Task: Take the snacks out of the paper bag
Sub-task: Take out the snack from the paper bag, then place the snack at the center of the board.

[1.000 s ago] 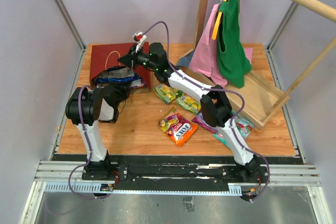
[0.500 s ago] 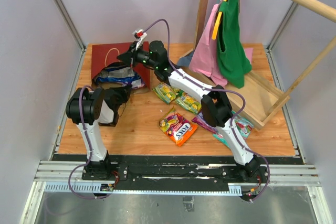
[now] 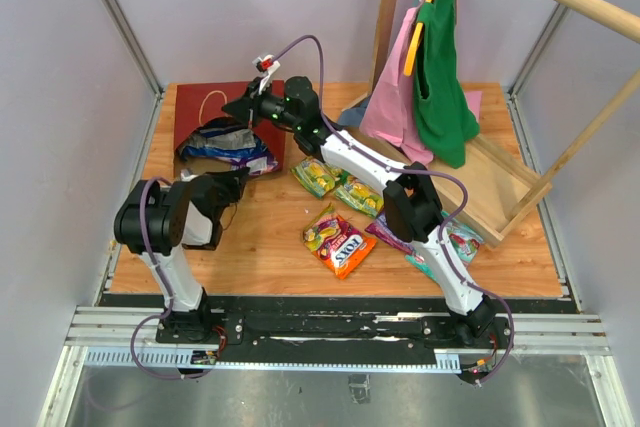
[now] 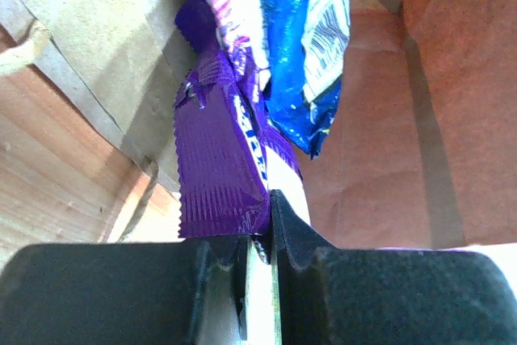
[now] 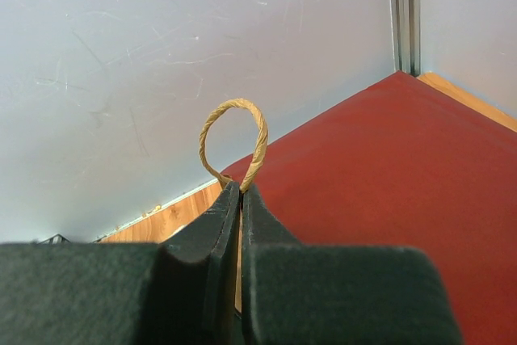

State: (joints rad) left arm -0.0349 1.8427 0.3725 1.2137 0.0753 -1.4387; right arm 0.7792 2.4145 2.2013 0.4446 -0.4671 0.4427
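— What is lying nearest me?
— Loose snacks [image 3: 352, 194] are lying on the table [image 3: 250, 247] between your arms, an orange packet [image 3: 345, 249] closest to you, a green-yellow one right beside the bag.
— And my left gripper?
— Your left gripper [image 4: 258, 204] is pinching the crimped end of a purple packet [image 4: 216, 169] at the mouth of the paper bag [image 3: 196, 113], which is lying on its side at the far left of the table. The fingers are sitting narrow on the packet. A blue packet [image 4: 303, 46] is resting just beyond, inside the bag.
— The right one?
— Farthest back, your right gripper [image 5: 240, 190] is clamping the bag's twine handle [image 5: 234, 135], fingers pressed together on it.
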